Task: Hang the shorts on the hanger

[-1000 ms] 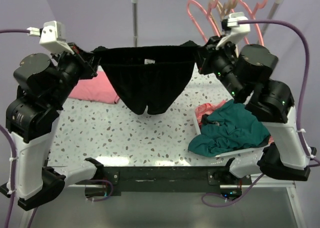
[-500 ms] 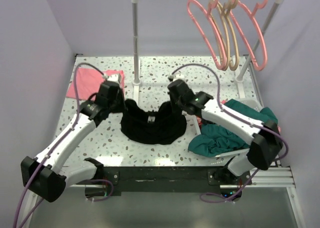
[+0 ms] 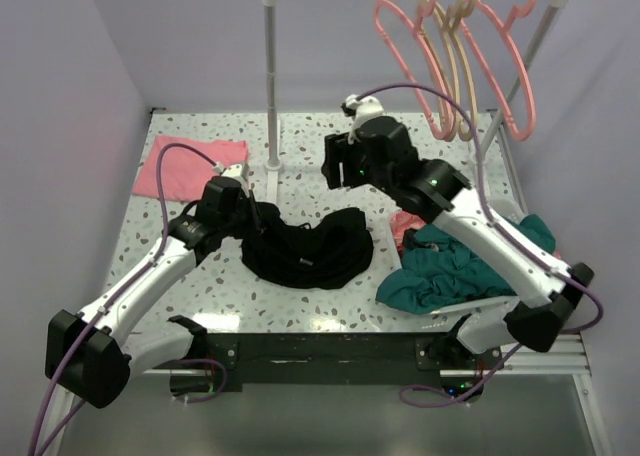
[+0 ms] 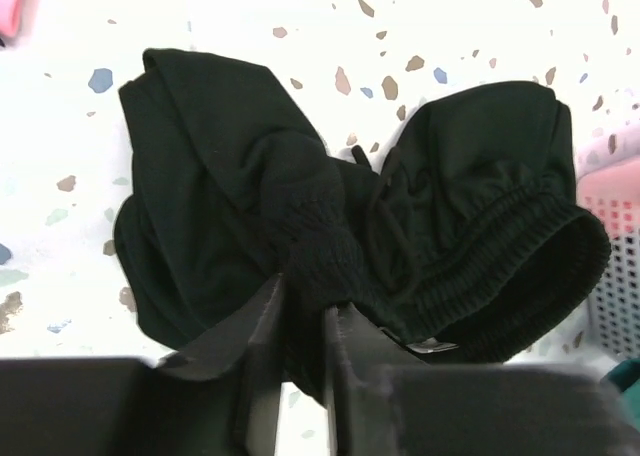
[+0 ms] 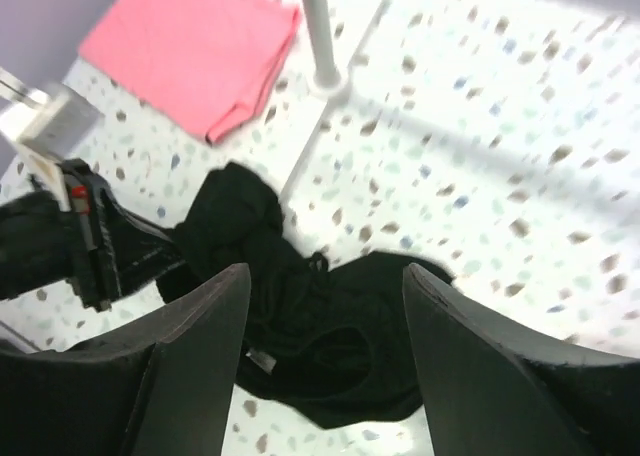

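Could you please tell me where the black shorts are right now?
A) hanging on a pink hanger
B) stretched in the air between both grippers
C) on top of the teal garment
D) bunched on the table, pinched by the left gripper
D: the black shorts lie crumpled on the table, a fold between the left gripper jaws; the right gripper is open and empty.

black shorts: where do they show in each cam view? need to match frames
Top external: shorts crumpled at centre, between the two arms.
Left wrist: fills the middle, fabric pinched between the left fingers.
Right wrist: lower centre, framed by the open right fingers.
Shared landmark: pink cloth, upper left in top external and right wrist.
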Robot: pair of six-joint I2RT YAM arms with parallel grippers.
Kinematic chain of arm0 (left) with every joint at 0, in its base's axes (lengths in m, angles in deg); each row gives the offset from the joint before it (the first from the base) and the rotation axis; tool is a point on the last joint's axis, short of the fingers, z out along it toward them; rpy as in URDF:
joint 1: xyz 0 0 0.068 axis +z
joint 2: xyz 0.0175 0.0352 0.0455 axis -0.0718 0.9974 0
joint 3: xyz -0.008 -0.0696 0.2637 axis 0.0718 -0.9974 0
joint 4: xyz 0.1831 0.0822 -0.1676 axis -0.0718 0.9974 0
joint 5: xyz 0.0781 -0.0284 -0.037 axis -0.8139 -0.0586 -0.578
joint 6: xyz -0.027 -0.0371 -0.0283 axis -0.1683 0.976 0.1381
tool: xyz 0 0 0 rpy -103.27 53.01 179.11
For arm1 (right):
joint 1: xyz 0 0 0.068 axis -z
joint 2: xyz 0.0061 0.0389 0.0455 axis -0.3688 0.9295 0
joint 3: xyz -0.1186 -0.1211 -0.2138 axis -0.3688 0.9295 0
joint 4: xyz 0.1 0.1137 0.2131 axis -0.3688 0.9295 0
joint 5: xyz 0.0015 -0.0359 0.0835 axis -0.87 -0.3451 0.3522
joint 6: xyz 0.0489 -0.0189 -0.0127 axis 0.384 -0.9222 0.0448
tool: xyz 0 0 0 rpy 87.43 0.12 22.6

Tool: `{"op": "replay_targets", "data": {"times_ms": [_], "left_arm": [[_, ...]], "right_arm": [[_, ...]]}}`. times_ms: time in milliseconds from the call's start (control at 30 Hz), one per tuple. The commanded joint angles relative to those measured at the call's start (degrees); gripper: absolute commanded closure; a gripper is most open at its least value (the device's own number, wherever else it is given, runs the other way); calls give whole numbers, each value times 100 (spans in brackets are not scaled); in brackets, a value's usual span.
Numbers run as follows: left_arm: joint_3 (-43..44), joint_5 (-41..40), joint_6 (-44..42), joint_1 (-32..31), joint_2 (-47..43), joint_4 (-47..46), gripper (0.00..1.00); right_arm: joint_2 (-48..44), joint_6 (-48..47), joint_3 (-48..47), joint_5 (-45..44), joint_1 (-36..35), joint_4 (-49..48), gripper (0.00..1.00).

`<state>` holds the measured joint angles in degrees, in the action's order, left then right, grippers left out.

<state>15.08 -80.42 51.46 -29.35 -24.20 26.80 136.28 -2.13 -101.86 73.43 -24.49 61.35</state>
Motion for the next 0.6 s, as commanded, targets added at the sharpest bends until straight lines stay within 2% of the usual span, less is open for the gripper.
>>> {"op": "replay_targets", "data": {"times_ms": [0,100,167,267,567], "left_arm": [[-88,183,-115,27,-58,-315,72],[-115,245,-159,36,-84,-306,71],[-124,262,-185,36,-67,-323,66],[-123,315,-256,27,-40,-323,65],[-80,236,-432,27,-146,-209,65]], "right_arm": [[-409,-1231,-968,-795,42,295,32],[152,-1759,-2127,-912,488,761,34],[435,-2030,-2657,-571,788,938,36],[708,-2164,-3422,-271,1332,965,36],[1385,-2200,-4338,372,2310,1237,39]]}}
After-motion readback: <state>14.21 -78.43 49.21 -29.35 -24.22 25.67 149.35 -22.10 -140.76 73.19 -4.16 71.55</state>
